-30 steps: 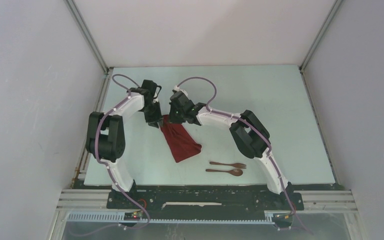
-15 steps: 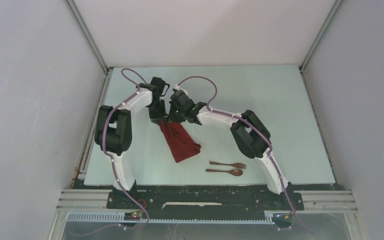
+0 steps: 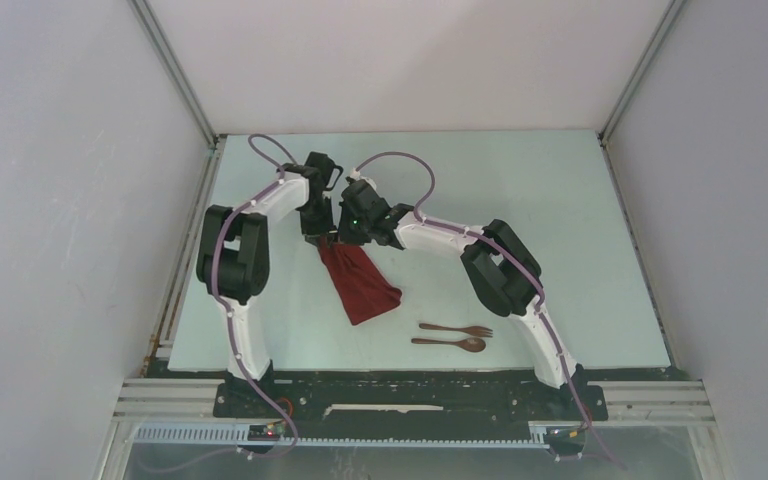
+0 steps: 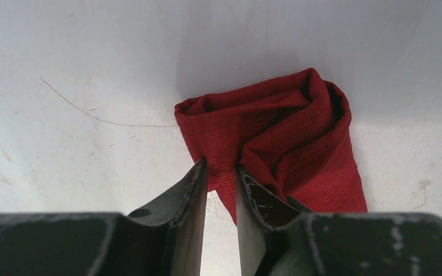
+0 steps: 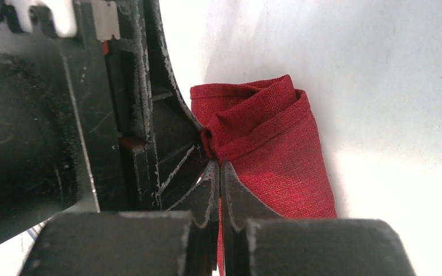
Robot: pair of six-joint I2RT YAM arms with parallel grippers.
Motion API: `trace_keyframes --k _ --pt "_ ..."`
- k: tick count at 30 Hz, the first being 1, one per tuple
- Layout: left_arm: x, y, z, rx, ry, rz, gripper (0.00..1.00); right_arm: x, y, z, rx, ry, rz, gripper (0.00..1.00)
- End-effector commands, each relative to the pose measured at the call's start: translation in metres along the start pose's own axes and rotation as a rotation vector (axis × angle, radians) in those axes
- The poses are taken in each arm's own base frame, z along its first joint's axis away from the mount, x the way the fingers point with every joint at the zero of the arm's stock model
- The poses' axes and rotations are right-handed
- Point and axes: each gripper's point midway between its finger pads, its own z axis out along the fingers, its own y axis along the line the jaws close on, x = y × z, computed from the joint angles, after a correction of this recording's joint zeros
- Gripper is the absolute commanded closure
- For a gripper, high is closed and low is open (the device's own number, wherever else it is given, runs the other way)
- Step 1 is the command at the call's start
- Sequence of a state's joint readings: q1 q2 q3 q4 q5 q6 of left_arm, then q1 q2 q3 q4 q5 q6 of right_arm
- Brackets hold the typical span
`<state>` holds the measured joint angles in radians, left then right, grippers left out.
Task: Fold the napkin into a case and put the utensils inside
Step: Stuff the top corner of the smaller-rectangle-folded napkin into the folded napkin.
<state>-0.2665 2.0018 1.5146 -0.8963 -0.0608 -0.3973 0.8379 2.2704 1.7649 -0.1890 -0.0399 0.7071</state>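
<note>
Pinching a rolled top fold of the napkin [image 5: 270, 149] with the right tool [image 5: 218, 164], both fingers pressed flat together on the cloth. On the left tool [image 4: 220, 169], only a narrow gap between the tips, with one edge of the cloth sitting inside that gap and a sliver of pale tabletop [image 4: 63, 69] showing beside it. Cannot tell about any real clamping there. Seen from the top camera: both tools crowded at the far end of the cloth, almost touching each other. From the right wrist, the left tool's black housing just beside the pinch.

Dark red for the napkin, with a fine woven texture, soft and limp. Bunched at the far end into loose overlapping rolls with open loops. Laid out from there as a long narrow strip, running diagonally toward the near right and flat on the tabletop. Hard dark fingers on both tools, scuffed with whitish scratches along the edges.

Near and to the right of the strip, apart from it: a fork [image 3: 465, 329] and a spoon [image 3: 455, 343], dark brown, slim, alike in length. Parallel, side by side, heads to the right, fork on the far side. Matte pale tabletop with faint specks and one thin hair-like line
</note>
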Motion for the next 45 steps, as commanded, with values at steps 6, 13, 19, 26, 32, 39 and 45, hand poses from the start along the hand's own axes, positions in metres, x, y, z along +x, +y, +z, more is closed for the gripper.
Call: trace_keyframes --k 6,13,19,26,32,39,45 --pt "-0.017 -0.001 -0.01 -0.008 -0.067 0.029 0.89 -0.02 0.026 -0.017 -0.077 -0.045 0.034 1.0" --pt "-0.017 -0.001 -0.024 0.048 -0.09 0.022 0.98 -0.006 0.034 -0.008 -0.159 -0.001 0.115 1.0" --pt "-0.014 0.007 -0.026 0.077 -0.083 0.008 1.0 -0.001 0.035 0.007 -0.253 0.002 0.199 1.0" --pt "-0.013 0.015 -0.026 0.051 -0.082 0.002 1.0 0.002 0.03 0.02 -0.319 -0.012 0.246 1.0" --pt "-0.011 0.02 -0.024 0.039 -0.074 0.002 1.0 0.007 0.028 0.027 -0.372 -0.013 0.237 1.0" --pt "-0.014 0.015 -0.032 0.078 -0.101 0.005 1.0 0.027 0.02 0.046 -0.37 0.036 0.253 1.0" --pt "0.0 -0.001 -0.028 0.171 -0.055 -0.015 1.0 0.041 0.025 0.061 -0.232 -0.003 0.192 1.0"
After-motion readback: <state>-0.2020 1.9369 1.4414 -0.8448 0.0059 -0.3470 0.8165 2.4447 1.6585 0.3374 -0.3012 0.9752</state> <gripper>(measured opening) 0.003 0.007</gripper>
